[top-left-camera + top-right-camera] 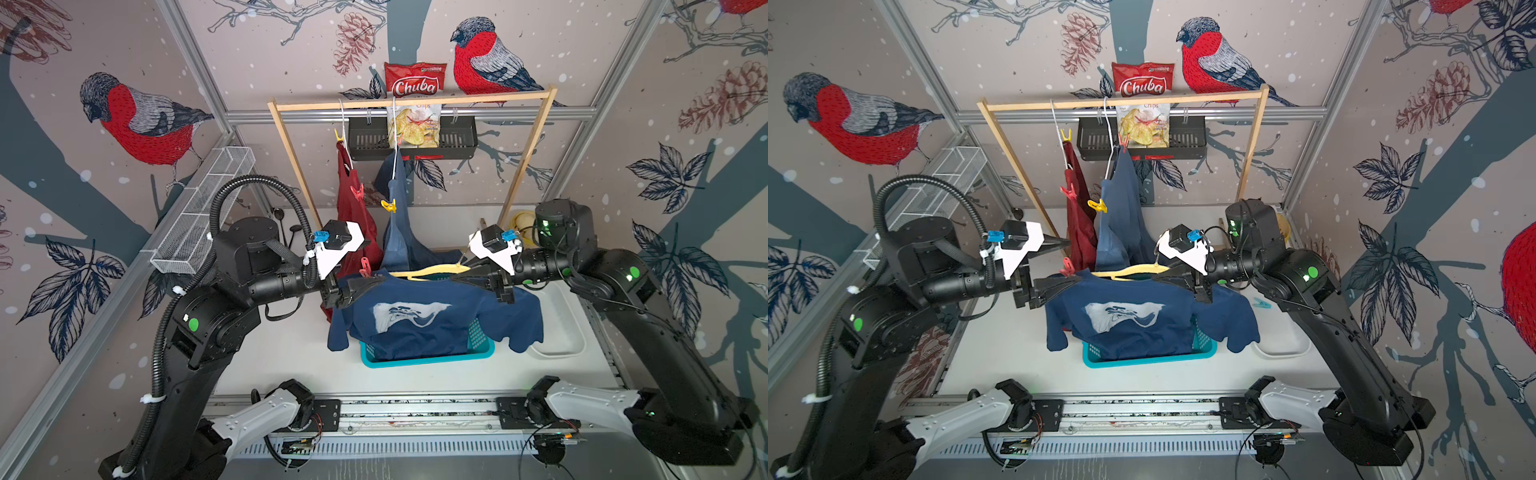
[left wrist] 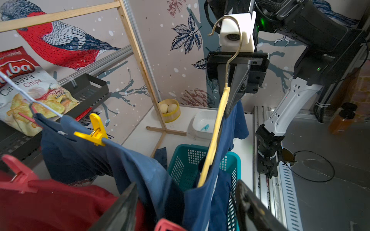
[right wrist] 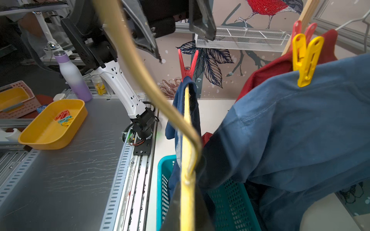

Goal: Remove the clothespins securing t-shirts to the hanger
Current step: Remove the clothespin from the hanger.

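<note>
Under the navy t-shirt with a white print [image 1: 436, 340], a teal plastic basket with small holes [image 1: 428, 360] is set on the white table [image 1: 282, 345], and the shirt's bottom edge is hung down into it. The shirt is draped on a yellow wooden hanger [image 1: 424, 272] held up between the two arms. The right gripper [image 2: 230, 104] is pressed together on the middle of the hanger. The left gripper [image 2: 187, 183] is spread wide, and a red plastic clothespin [image 3: 187, 66], clipped on the shirt's shoulder, is found between its jaws; whether it is touched cannot be told. Behind, a dark red t-shirt [image 1: 361, 212] is pinned by a second red clothespin [image 1: 357, 192] and a plain blue t-shirt [image 1: 399, 245] by a yellow clothespin [image 1: 389, 205]. A red bag of chips [image 1: 415, 83] is kept in a black wall basket [image 1: 457, 143]. A light blue clothespin [image 2: 205, 128] is seen lying in a white square tray [image 2: 197, 120] in the left wrist view, and there too are pale round lumps [image 2: 168, 108] seen inside a round yellow bowl [image 2: 174, 117]. Only by the right wrist view is a yellow plastic tray [image 3: 40, 138] shown, set on a grey bench [image 3: 80, 170] off the table, with a small heap of red, light blue and yellow clips [image 3: 65, 119] in it.
</note>
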`<state>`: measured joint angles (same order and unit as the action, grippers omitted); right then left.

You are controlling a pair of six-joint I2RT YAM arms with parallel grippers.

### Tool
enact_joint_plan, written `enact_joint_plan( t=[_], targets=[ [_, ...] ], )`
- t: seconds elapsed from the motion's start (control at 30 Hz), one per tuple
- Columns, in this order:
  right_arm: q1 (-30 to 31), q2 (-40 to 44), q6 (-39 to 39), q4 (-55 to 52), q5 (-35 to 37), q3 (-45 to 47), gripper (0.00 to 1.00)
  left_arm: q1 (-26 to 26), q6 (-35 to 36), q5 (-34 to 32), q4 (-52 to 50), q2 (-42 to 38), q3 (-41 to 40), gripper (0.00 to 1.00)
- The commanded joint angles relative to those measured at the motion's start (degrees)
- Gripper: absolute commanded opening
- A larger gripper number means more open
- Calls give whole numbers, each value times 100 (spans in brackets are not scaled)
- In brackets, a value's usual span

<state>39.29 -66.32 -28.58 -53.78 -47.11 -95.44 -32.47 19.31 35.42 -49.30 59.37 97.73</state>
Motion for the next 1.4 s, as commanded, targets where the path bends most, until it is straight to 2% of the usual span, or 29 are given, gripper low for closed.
enact_joint_plan(
  t=[0.0, 0.17, 0.33, 0.43, 0.67, 1.0, 1.13, 1.27, 1.3, 1.37],
  targets=[
    [0, 197, -130, 67, -325, 54, 0, 72, -77, 843, -229, 254, 268, 72],
    [-143, 335, -150, 56, -346, 82, 0, 343, -19, 1410, -269, 470, 216, 68],
    [-315, 593, -87, 204, -212, 416, 0, 786, -59, 2370, -279, 468, -34, 63],
    [-375, 767, -61, 266, -175, 518, 0, 847, -41, 2509, -337, 452, -159, 59],
    [-465, 768, 15, 281, -239, 461, 0, 847, -51, 2485, -52, 364, -562, 57],
    [-561, 579, 43, 273, -333, 401, 0, 848, -14, 2656, -27, 469, -575, 35],
    [-606, 544, 62, 272, -364, 410, 0, 848, -104, 2774, -37, 505, -606, 30],
    [-628, 516, 67, 285, -364, 399, 0, 848, -181, 2769, 21, 496, -640, 14],
    [-633, 507, 70, 287, -370, 391, 0, 854, -220, 2737, 49, 482, -650, 0],
    [-641, 474, 79, 293, -370, 387, 0, 847, -265, 2684, 112, 437, -692, 0]
  ],
)
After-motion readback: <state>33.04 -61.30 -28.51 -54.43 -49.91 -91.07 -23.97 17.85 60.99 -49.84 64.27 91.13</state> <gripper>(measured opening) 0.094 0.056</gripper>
